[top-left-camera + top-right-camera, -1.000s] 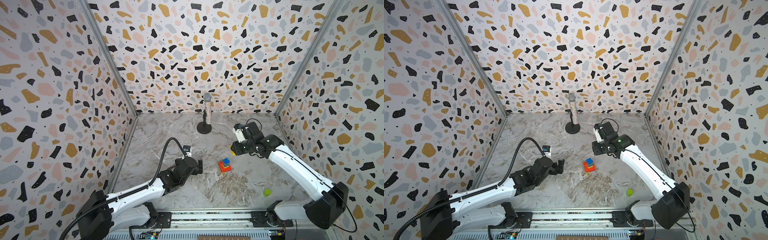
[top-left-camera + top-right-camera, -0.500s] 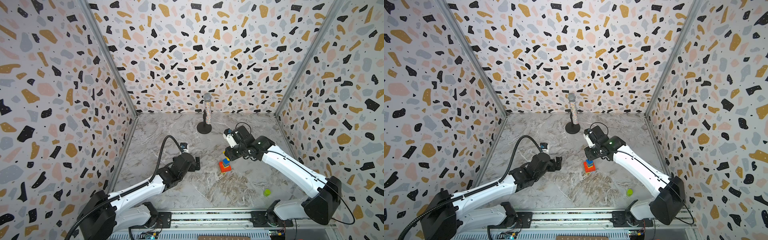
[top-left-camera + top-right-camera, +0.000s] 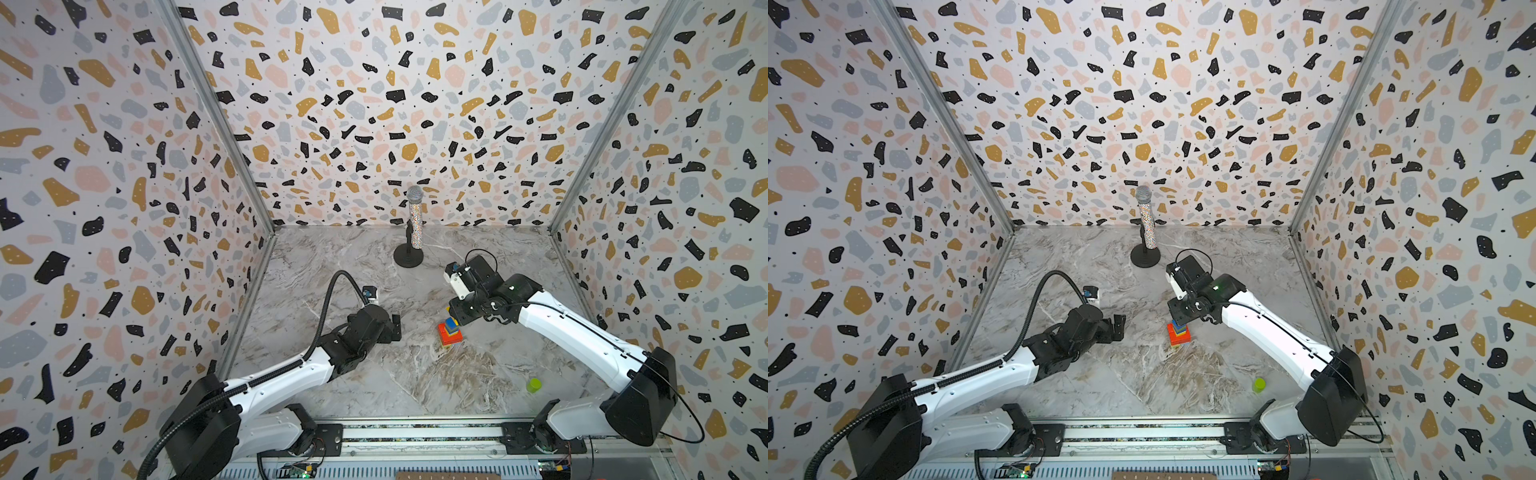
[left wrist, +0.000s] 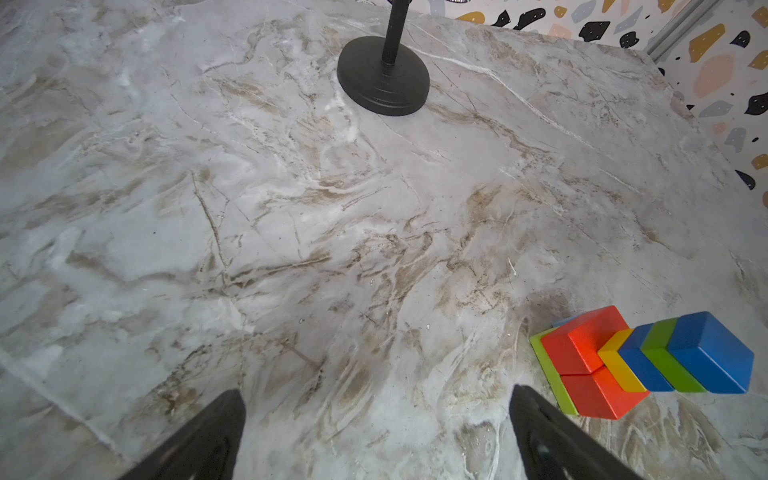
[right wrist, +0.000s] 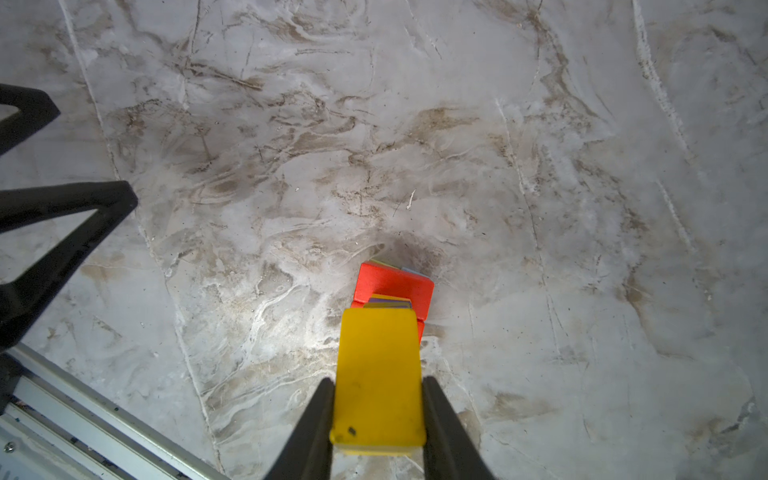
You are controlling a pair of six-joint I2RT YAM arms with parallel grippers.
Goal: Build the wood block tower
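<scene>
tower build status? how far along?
Done: the tower stands several layers high, with a blue cube on top. In hand: the right gripper is shut on a yellow block right above the stack; whether they touch is unclear. The left gripper is open and empty, off to the side. Left: set the yellow block down and release. No other loose blocks show.

Glitter mic (image 3: 414, 220) upright on black round stand (image 3: 408, 261), back-center of marble tabletop (image 3: 353, 257), near rear wall (image 3: 374, 104). Left wrist view: the stand (image 4: 382, 83), base + pole, plus the block stack. Lime-green cyl (image 3: 533, 385) front-right, well apart from mic. Terrazzo-print walls on 3 sides. Metal rail (image 3: 415, 434) along front edge.
</scene>
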